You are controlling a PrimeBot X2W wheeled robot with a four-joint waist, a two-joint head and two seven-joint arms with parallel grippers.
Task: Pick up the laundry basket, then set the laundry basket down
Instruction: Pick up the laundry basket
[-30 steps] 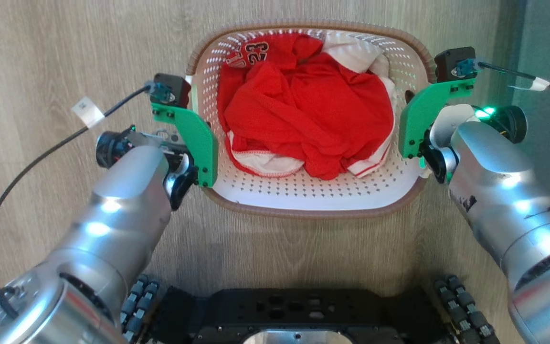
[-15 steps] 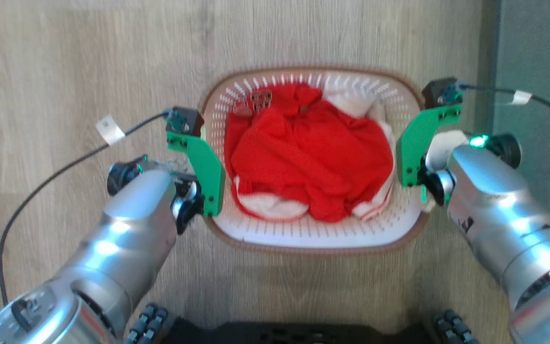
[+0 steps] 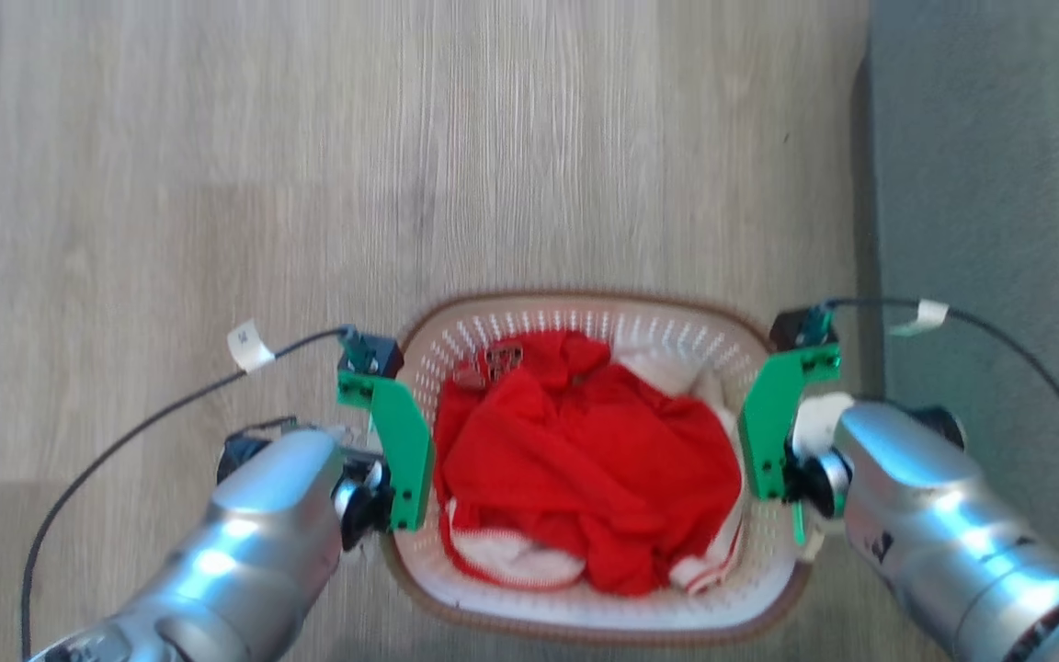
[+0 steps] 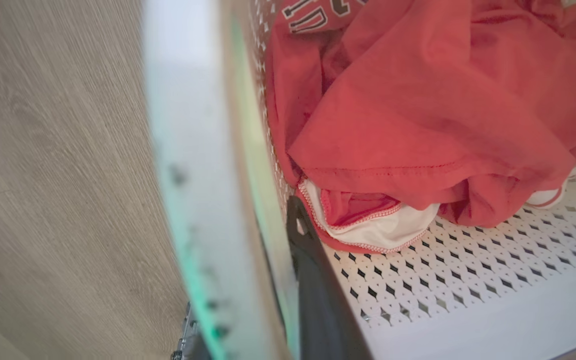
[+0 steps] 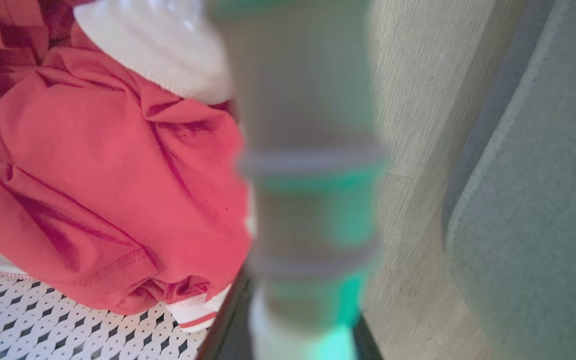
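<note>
Laundry basket (image 3: 575, 300) risks tilting and spilling its red clothes (image 3: 585, 460) if one side rises or drops ahead of the other. It could also slip, since each thin plastic wall is only pinched. The left tool (image 3: 366, 504) is clamped on the left wall, one dark finger (image 4: 318, 300) inside. The basket spans between the tools, near, over the wooden floor (image 3: 217, 184); it is lifted clear of the floor. The right tool (image 3: 810, 487) is clamped astride the right wall, with a grey sofa (image 3: 998, 230) just beyond.
</note>
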